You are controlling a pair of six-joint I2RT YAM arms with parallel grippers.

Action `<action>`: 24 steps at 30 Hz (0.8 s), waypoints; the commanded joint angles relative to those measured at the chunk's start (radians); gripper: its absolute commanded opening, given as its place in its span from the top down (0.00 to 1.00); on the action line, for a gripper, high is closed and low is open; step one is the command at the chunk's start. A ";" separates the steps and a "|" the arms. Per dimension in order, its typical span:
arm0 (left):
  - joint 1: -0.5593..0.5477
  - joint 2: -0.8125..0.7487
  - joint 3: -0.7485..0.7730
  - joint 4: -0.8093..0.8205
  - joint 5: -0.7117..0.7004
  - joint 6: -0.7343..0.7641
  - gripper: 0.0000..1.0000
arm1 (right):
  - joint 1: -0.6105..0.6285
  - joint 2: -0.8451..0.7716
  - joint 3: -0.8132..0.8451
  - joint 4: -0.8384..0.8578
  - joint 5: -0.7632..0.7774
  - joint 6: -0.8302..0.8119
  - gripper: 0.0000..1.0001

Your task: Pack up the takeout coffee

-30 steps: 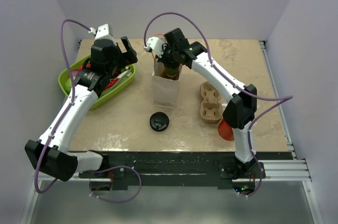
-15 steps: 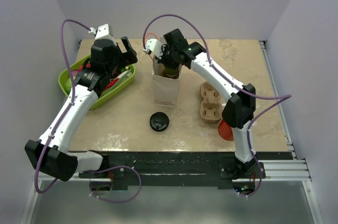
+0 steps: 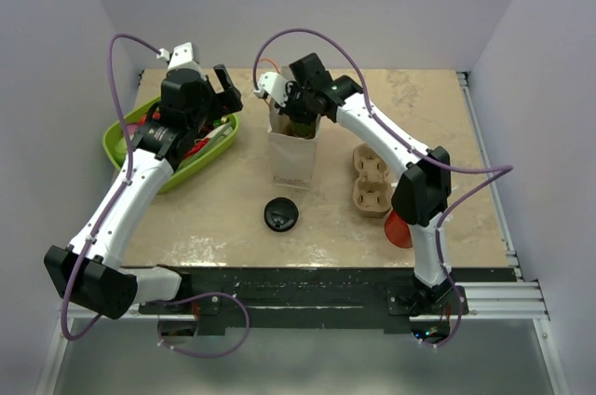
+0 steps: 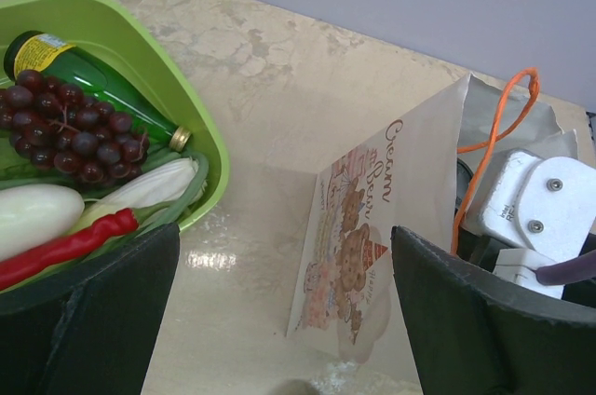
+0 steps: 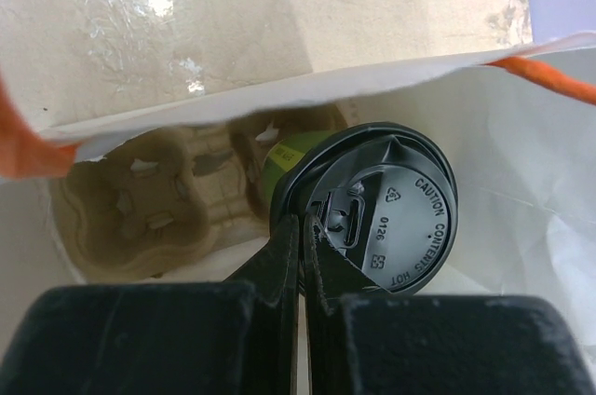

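The right gripper (image 5: 301, 220) reaches down through the mouth of the white paper bag (image 3: 291, 157), which stands upright at the middle of the table (image 3: 419, 115). Its jaws are drawn almost together, with only a thin slit between them. The fingertips close on the rim of the black lid, at the lid's 9 o'clock edge in the right wrist view.

That lid tops the takeout coffee (image 5: 400, 218), which is inside the bag. A strip of the cup's green wall shows at the lid's 10 o'clock. A cardboard carrier (image 5: 140, 209) also lies in the bag, at 9 o'clock from the cup. Whether the cup sits in one of its pockets cannot be told.

The left gripper (image 4: 286, 255) hangs at 10 o'clock from the bag, over the near edge of the green tray (image 4: 200, 125). Its jaws are spread wide and hold nothing. The tray carries dark grapes (image 4: 65, 129), a green bottle (image 4: 93, 78) and a red chilli (image 4: 65, 246).

On the table, a loose black lid (image 3: 280, 214) lies at 6 o'clock from the bag. A second carrier (image 3: 371, 181) lies at 4 o'clock.
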 commanded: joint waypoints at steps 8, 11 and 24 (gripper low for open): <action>0.005 0.001 -0.006 0.030 -0.013 0.023 0.00 | -0.013 0.018 -0.006 0.023 -0.032 -0.018 1.00; 0.005 0.002 -0.007 0.031 -0.014 0.025 0.00 | -0.018 0.029 -0.008 0.020 -0.037 -0.026 1.00; 0.004 0.002 -0.006 0.028 -0.006 0.025 0.00 | -0.026 0.044 -0.011 0.040 -0.034 -0.012 0.97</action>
